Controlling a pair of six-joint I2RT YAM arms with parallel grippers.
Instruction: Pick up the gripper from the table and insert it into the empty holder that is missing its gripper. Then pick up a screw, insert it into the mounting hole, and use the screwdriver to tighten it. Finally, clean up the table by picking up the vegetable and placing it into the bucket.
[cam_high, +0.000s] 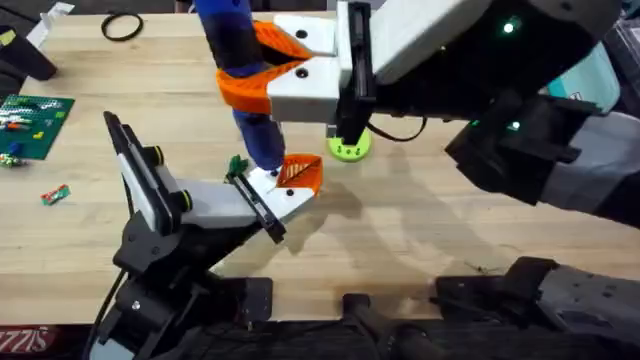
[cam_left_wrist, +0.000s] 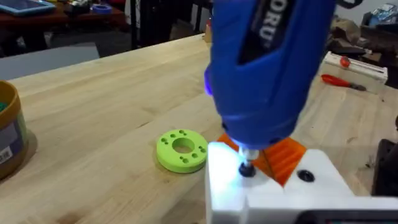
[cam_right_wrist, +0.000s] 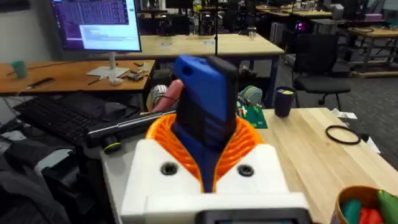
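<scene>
my right gripper (cam_high: 268, 76) is clamped on the screwdriver (cam_high: 243, 70) at frame centre, its tip down on the holder (cam_high: 215, 205) beside the gripper (cam_high: 300, 172). my left gripper is closed. a green disc (cam_high: 350, 148) lies just right.

Light falls evenly and bright from above onto the table (cam_high: 450, 230), where my arms lay soft, spread shadows across the planks near the holder (cam_high: 190, 205). My right arm, rising close under the overhead camera, shows large, dark and blurred. In my left wrist view the screwdriver (cam_left_wrist: 267, 68) looms soft and out of focus, a violet-blue glow at its side and a pale sheen on the white block beneath its tip.
</scene>
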